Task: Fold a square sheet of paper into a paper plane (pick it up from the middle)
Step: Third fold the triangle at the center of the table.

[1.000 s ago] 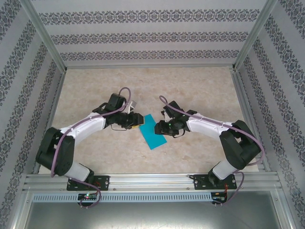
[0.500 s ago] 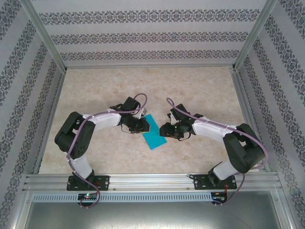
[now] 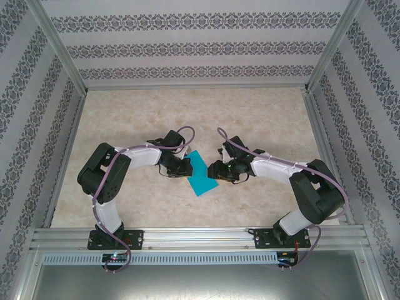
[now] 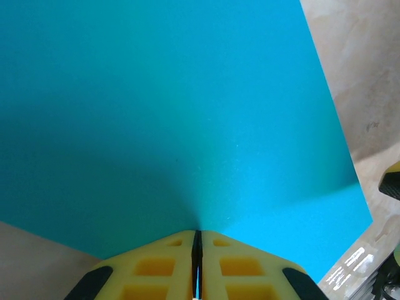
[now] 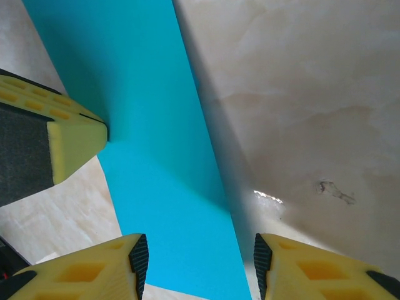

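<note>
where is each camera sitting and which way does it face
top external: above and behind the arms, looking down at the table; both arms, left gripper and right gripper show
left wrist: on that arm, facing the square sheet of paper pinched in its shut fingers
right wrist: on that arm, facing down past its open fingers
shared: that paper in all three

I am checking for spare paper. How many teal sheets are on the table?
1. The square sheet of paper is at the centre of the table, the left gripper shut on one edge, the right gripper open astride the other. A second could hide underneath.
</note>
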### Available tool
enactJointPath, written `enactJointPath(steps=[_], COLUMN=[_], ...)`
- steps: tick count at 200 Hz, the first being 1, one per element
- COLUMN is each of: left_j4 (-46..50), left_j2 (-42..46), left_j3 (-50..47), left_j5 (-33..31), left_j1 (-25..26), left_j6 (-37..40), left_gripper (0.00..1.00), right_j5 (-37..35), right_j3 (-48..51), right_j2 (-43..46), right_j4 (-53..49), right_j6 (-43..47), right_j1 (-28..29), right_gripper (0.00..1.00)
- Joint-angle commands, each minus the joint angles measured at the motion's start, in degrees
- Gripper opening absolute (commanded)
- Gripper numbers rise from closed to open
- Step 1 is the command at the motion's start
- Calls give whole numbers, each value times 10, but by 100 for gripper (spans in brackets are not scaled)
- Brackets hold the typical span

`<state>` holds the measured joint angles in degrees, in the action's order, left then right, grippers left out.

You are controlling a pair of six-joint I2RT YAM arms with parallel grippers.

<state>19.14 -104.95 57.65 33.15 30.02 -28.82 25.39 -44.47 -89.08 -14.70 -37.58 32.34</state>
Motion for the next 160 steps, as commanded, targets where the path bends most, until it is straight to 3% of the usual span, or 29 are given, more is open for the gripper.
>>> enactJointPath(steps=[1,62,160], left_j4=[20,13,15], left_j2=[-23,-33,-37], left_j3=[-2,-12,-10], left_j5=[-23,-23,-19], left_j1=[4,4,4], left_j6=[21,24,27], left_gripper=[12,11,11], right_j5=[17,46,94], right_j3=[-6,-11,27], right_j2=[-15,-28,41], right_j4=[4,5,46], right_j6=[-1,6,-25], right_j1=[-8,-6,-17], right_gripper=[50,50,45])
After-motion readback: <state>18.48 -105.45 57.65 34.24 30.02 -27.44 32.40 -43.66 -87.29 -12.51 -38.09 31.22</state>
